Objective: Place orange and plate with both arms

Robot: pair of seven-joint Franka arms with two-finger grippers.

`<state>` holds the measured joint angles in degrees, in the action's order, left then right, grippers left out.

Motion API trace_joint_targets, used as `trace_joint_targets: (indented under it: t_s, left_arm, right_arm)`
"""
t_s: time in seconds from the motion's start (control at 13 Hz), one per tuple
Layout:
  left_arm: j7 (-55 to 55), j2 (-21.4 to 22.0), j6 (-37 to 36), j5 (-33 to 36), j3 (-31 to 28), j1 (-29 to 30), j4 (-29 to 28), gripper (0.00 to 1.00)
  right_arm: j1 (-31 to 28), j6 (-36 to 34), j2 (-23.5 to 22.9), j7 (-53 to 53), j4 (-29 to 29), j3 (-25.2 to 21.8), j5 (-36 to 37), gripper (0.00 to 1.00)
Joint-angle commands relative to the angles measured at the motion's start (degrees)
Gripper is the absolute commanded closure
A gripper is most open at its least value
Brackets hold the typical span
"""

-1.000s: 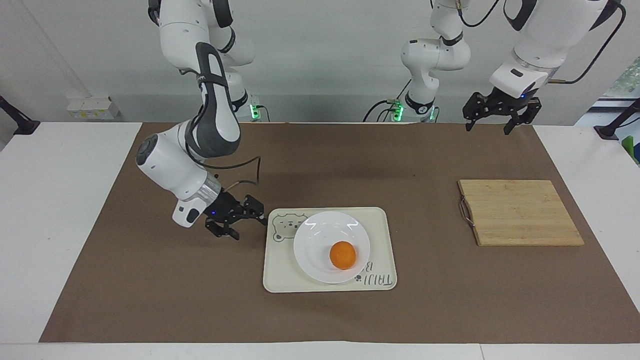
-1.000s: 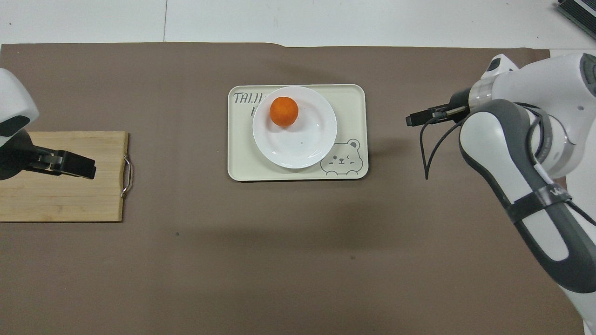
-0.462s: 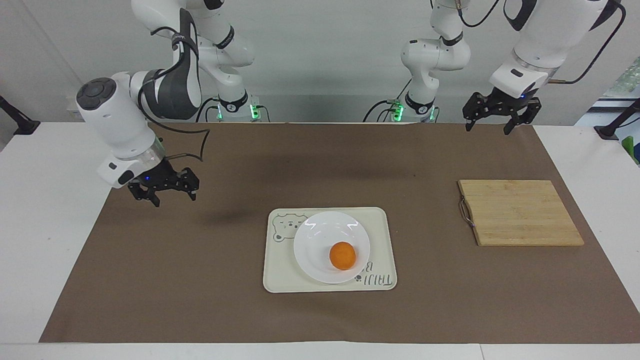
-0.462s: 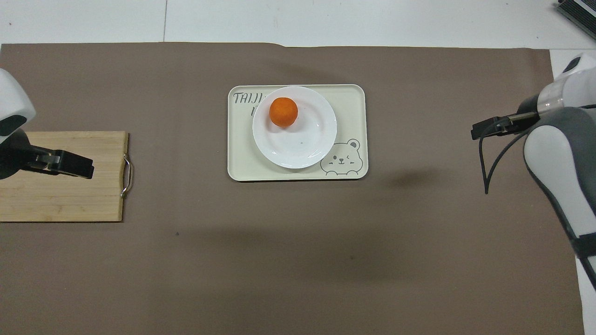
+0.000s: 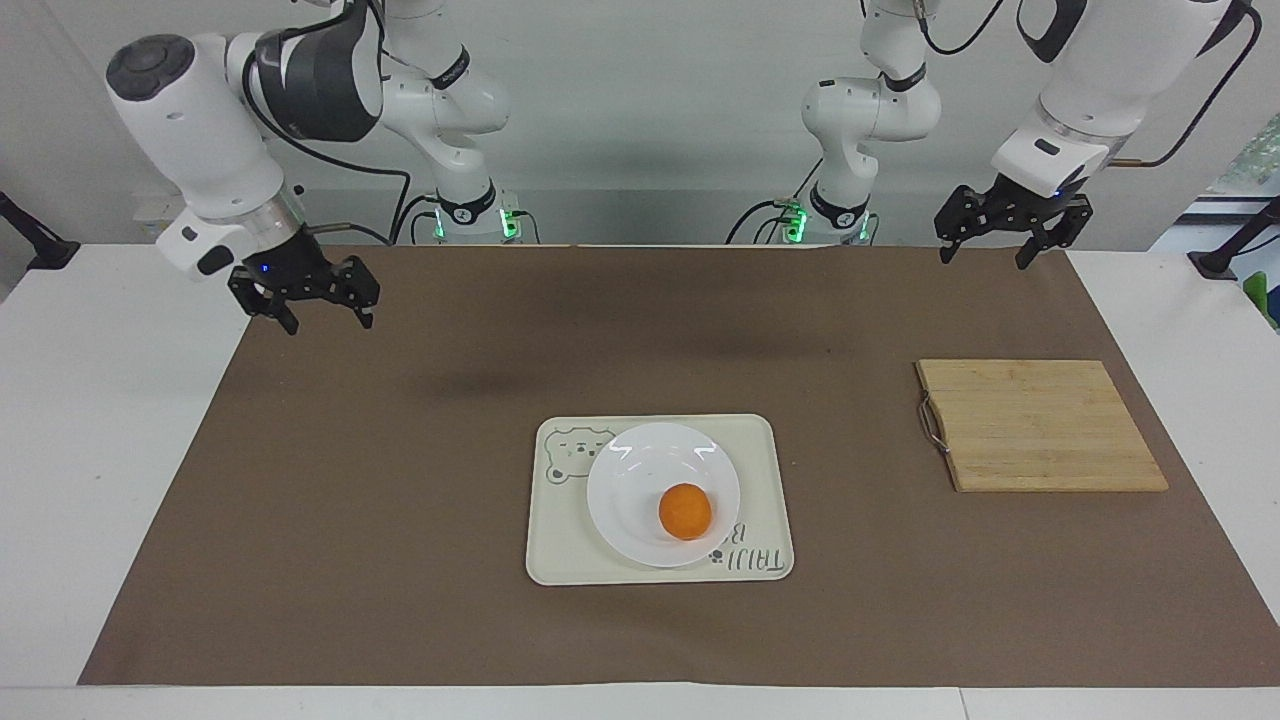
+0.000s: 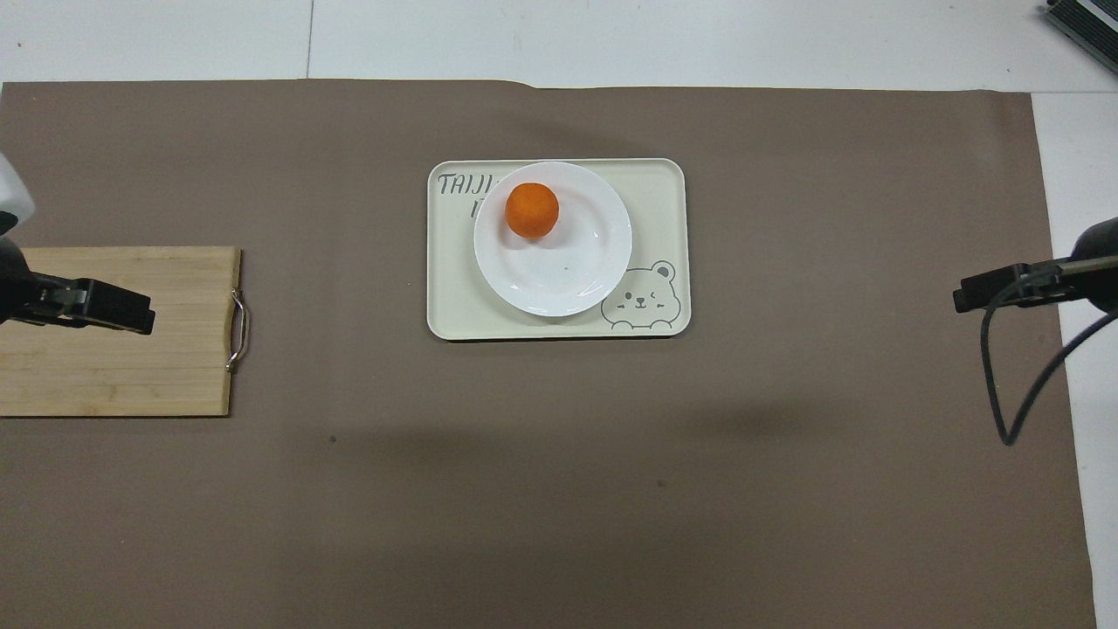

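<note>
The orange (image 5: 685, 510) (image 6: 532, 210) rests in the white plate (image 5: 640, 470) (image 6: 568, 271). The plate stands on a cream tray (image 5: 765, 450) (image 6: 664, 192) with a bear drawing, in the middle of the brown mat. My right gripper (image 5: 328, 325) (image 6: 961, 301) hangs open and empty, raised over the mat's edge at the right arm's end, well away from the tray. High over the left arm's end of the mat, my left gripper (image 5: 983, 260) (image 6: 144, 319) is open too, with nothing in it. Neither gripper touches anything.
A wooden cutting board (image 5: 1040, 425) (image 6: 113, 367) with a metal handle lies on the mat toward the left arm's end. The brown mat (image 5: 400, 500) covers most of the white table. A black cable (image 6: 1004, 419) dangles from the right arm.
My right gripper has drawn back from beside the tray, rising and swinging out to the right arm's end of the table. The left gripper has shifted only slightly. Orange and plate have not moved.
</note>
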<state>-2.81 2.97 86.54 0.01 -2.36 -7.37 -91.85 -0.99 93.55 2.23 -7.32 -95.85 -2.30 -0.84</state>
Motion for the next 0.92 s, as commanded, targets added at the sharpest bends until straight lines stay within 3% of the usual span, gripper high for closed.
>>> trace_joint_targets:
  t_s: [0.0, 0.31, 0.54, 0.85]
  left_arm:
    - [0.08, 1.07, -0.84, -0.71, 0.17, 1.05, -0.69, 0.00]
    - [0.70, 1.51, -3.56, -0.71, 0.17, 1.13, -0.43, 0.00]
    - [0.26, 1.51, -3.04, -0.80, 0.25, 1.04, -0.34, 0.00]
    - [-0.01, 1.33, -2.51, -0.80, -0.01, 1.13, -0.17, 0.00]
  right_arm:
    - [-0.41, -0.38, 1.47, 1.43, -1.10, 0.63, 1.37, 0.00]
    - [-0.24, -2.66, 1.20, 1.52, -0.66, 0.54, 1.10, 0.00]
    - [-0.33, -8.28, -1.34, 2.56, 6.88, 0.54, 1.80, 0.00]
    - [-0.50, -6.63, -0.82, 3.37, 5.76, 0.54, 2.60, 0.00]
